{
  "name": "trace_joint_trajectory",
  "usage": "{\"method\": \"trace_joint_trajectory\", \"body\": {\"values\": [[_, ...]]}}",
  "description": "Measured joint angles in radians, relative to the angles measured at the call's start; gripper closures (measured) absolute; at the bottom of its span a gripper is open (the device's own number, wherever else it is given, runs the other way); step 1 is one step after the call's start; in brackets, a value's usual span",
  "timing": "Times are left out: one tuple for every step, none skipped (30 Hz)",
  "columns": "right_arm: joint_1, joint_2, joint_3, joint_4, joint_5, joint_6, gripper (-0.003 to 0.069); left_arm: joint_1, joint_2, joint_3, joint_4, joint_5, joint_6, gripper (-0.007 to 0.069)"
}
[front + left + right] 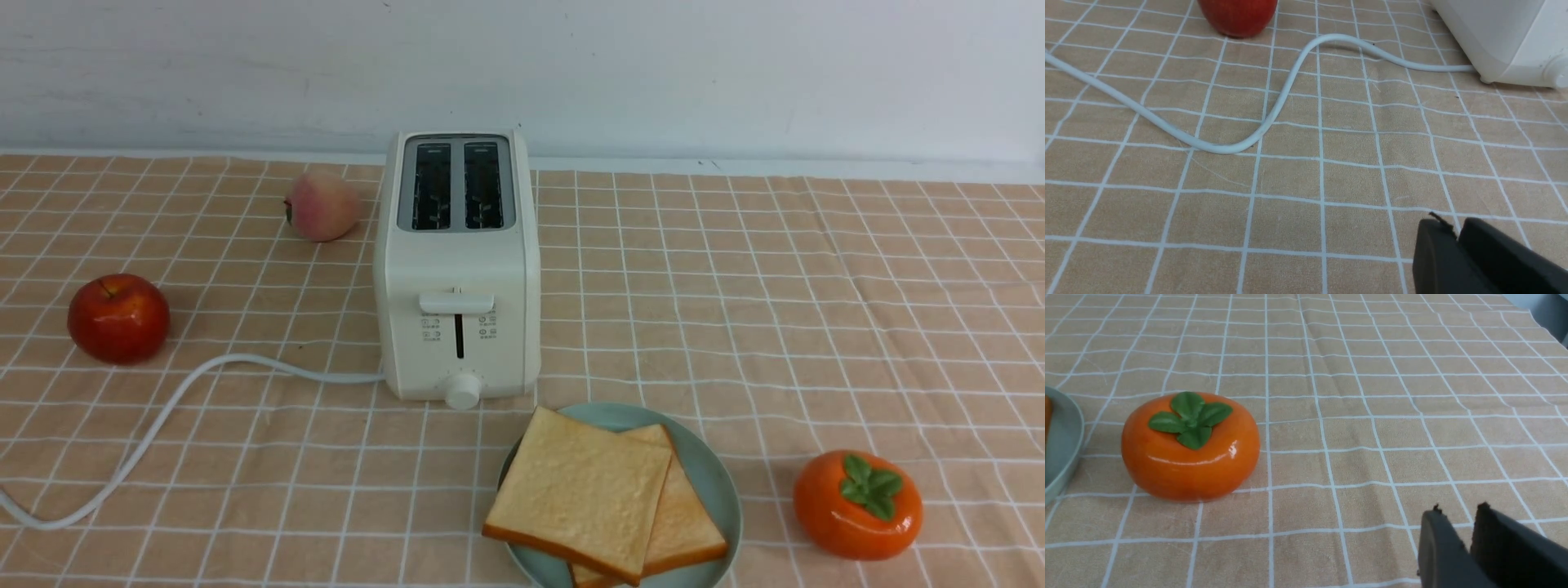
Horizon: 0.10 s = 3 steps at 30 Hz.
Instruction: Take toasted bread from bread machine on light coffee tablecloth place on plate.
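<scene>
Hovering left gripper (1455, 234) nearly closed, empty

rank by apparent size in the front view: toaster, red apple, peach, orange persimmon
1. Cream-white boxy toaster, clearly largest.
2. Glossy orange persimmon with green leaves, though it sits nearest the camera.
3. Shiny red apple.
4. Pale pink peach, smallest, but farthest back and partly hidden by the toaster.

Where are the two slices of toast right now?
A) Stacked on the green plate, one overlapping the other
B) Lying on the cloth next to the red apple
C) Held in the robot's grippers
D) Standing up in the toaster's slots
A: the two slices of toasted bread lie overlapped on the plate, and the slots of the bread machine show empty.
</scene>
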Motion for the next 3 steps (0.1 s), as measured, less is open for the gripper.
{"method": "trace_joint_trajectory", "body": {"values": [[0.000,0.000,0.000,0.001,0.000,0.000,0.0517,0.000,0.000,0.000,0.000,0.000,0.000,0.0551],[0.000,0.000,0.000,0.001,0.000,0.000,0.0516,0.000,0.000,0.000,0.000,0.000,0.000,0.0551],[0.000,0.000,0.000,0.001,0.000,0.000,0.0514,0.000,0.000,0.000,0.000,0.000,0.000,0.0550]]}}
